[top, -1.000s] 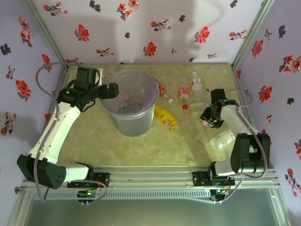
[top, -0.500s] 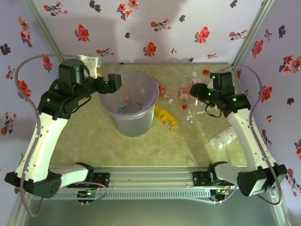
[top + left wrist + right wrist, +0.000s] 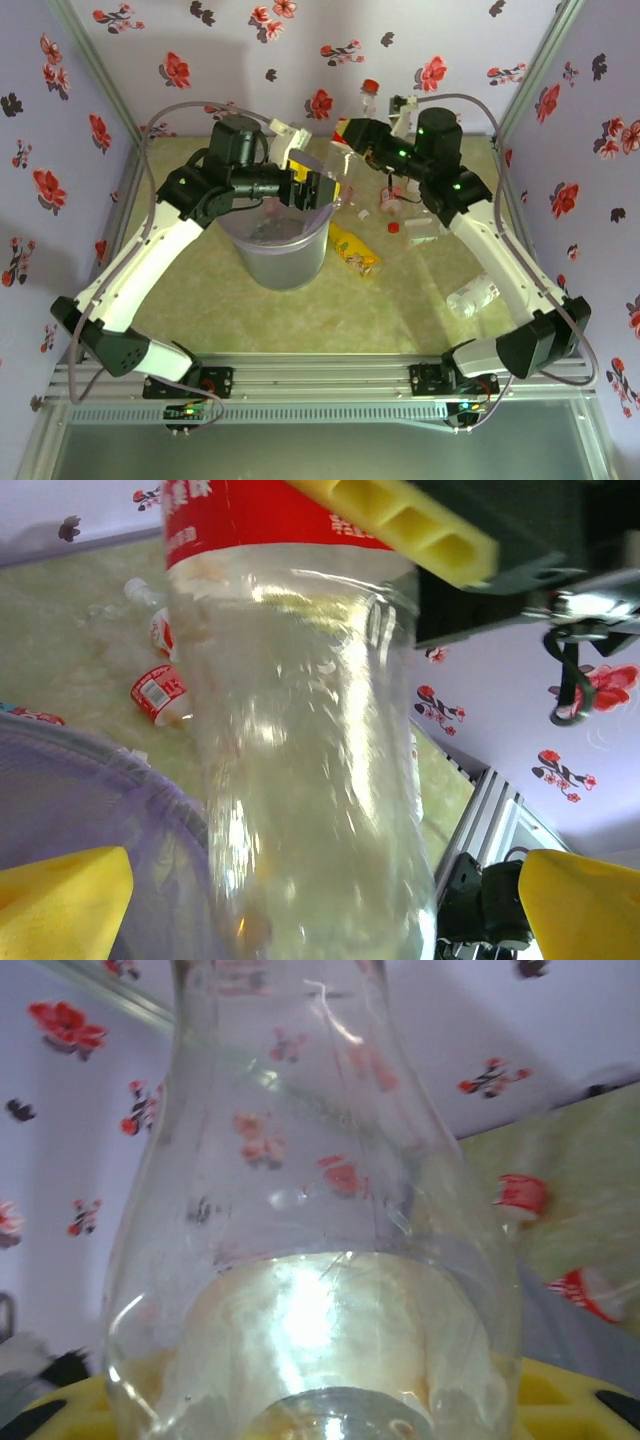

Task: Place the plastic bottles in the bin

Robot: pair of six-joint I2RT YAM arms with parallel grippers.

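Note:
A clear plastic bottle [image 3: 338, 150] with a red label and red cap is held up by the right rim of the grey-lavender bin [image 3: 285, 262]. My right gripper [image 3: 352, 131] is shut on it near the label. In the right wrist view the bottle [image 3: 320, 1260] rises from between the yellow pads of my right gripper [image 3: 330, 1422]. My left gripper [image 3: 313, 187] is open over the bin. Its yellow pads stand apart on either side of the bottle's [image 3: 300, 740] lower body, with the left gripper [image 3: 320, 910] not touching it. The bin rim [image 3: 90, 770] lies below.
On the table lie a yellow-labelled bottle [image 3: 354, 250], a red-and-white labelled bottle [image 3: 392, 197], a clear bottle [image 3: 421, 228] and another bottle [image 3: 475, 293] at the right. A loose red cap [image 3: 393, 226] lies among them. Flowered walls close in the sides and back.
Both arms have risen and swung inward. The right gripper has brought a bottle from the middle right of the table up to the bin. The left gripper has moved across the bin to that bottle.

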